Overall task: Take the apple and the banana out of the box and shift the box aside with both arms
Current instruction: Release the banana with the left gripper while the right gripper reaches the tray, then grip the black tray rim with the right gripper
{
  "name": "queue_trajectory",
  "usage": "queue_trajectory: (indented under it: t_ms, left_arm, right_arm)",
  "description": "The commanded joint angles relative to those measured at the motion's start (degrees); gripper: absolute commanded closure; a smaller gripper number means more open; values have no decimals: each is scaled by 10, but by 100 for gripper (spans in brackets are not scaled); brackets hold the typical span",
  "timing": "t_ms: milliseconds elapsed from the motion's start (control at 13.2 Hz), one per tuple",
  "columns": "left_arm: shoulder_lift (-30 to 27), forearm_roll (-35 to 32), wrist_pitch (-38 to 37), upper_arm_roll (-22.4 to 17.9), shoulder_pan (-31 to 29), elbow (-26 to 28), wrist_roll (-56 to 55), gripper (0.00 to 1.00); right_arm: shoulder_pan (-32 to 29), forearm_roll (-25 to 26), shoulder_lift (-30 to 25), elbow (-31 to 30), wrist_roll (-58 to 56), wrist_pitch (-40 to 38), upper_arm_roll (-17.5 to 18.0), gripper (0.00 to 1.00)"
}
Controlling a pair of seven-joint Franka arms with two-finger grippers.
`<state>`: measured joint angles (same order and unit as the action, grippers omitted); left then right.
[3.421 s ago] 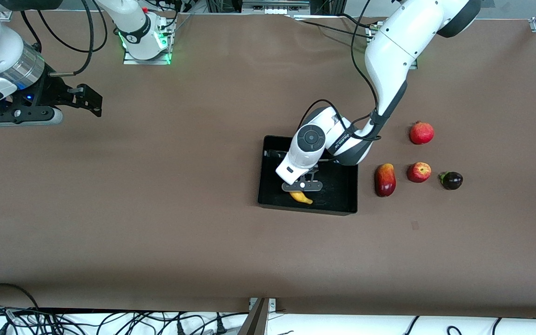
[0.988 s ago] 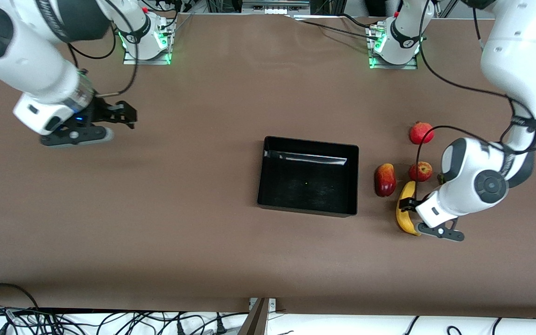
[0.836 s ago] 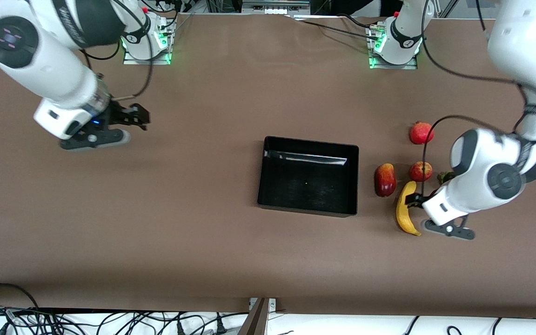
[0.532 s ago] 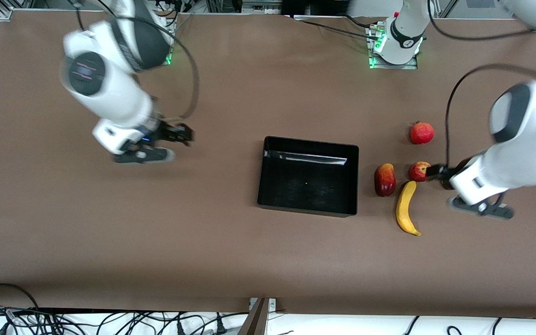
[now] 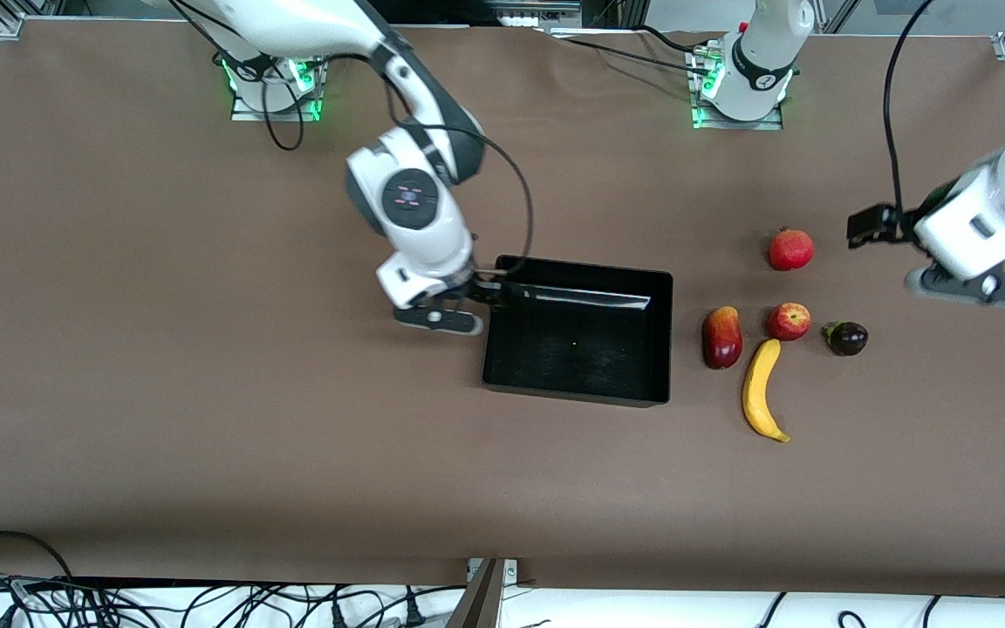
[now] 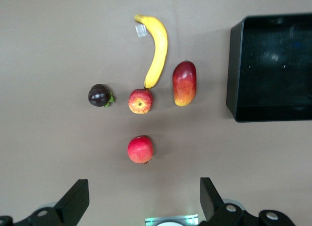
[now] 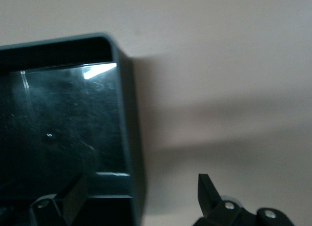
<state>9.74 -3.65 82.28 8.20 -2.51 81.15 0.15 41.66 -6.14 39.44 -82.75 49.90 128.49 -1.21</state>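
the right gripper (image 5: 487, 296), fingers spread, straddles the wall of the box (image 5: 659, 349) at the corner toward the right arm's end. the left gripper (image 5: 871, 228), also spread, hangs over bare table near the pomegranate (image 5: 790, 249). the box is empty, mid-table; the apple (image 5: 787, 321) and banana (image 5: 761, 391) lie beside it. it looks light, stiff and glossy-slick, so pinch the thin walls at opposite ends.

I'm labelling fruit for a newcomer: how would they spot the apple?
Find the black box mid-table, then the fruit cluster toward the left arm's end. The apple touches the banana's farther tip: small, round, yellow-streaked, unlike the plain red pomegranate or elongated mango.
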Motion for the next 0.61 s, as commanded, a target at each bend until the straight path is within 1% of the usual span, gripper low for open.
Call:
queue_trajectory:
  t_ms: [0,76,152,228,380,532]
  left_arm:
    - [-97,14,115,-79,66,129,-9,0]
    - [-132,20,146,-85,51,176,-9,0]
    - [-138,36,153,-80,20,193,-9,0]
    - [-132,66,153,-82,7,185,0,0]
    - [-128,73,147,-79,3,175,-1,0]
    - [-130,72,136,-76,3,172,0,0]
  right_arm:
    - [30,-6,50,34,41,49,-7,0]
    - [31,-5,56,34,42,53,-7,0]
    - [32,-2,61,33,38,52,-7,3]
    - [33,2,64,31,37,52,-7,14]
    - [32,19,65,29,14,48,-8,45]
    - [26,20,63,29,-13,34,-11,75]
